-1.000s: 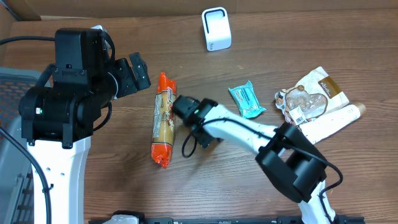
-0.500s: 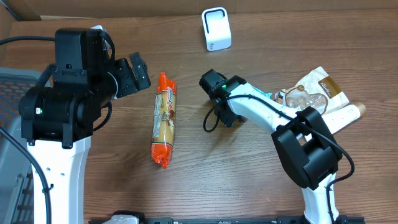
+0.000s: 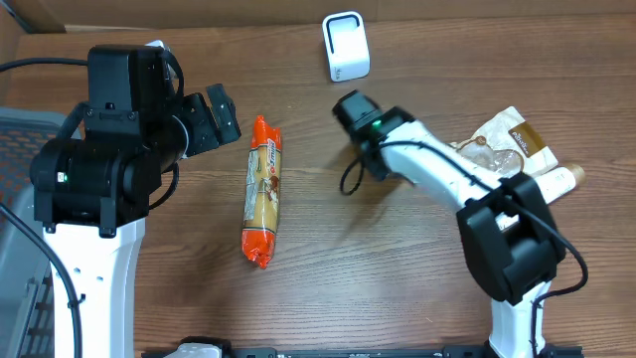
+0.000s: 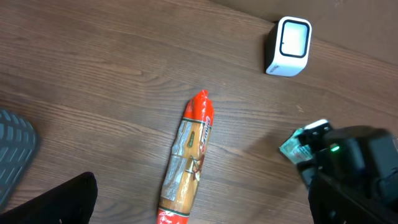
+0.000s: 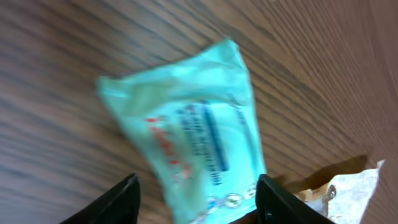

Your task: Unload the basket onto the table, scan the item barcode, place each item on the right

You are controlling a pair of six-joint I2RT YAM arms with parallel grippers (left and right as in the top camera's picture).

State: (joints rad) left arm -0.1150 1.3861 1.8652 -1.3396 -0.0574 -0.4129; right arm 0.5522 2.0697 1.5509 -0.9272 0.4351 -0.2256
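Teal packet (image 5: 186, 137) lies on the tabletop (image 5: 56, 43) beneath the right gripper (image 5: 196, 186), between its parted, empty jaws.

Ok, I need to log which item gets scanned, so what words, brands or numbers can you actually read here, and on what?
No text here can be quoted as it reads.
On the teal plastic packet: red and blue print, too blurred to read.
On the long orange-ended snack tube: print too small to read.
On the cream and brown pouch: label too small to read.
On the white box-shaped scanner: no text visible.
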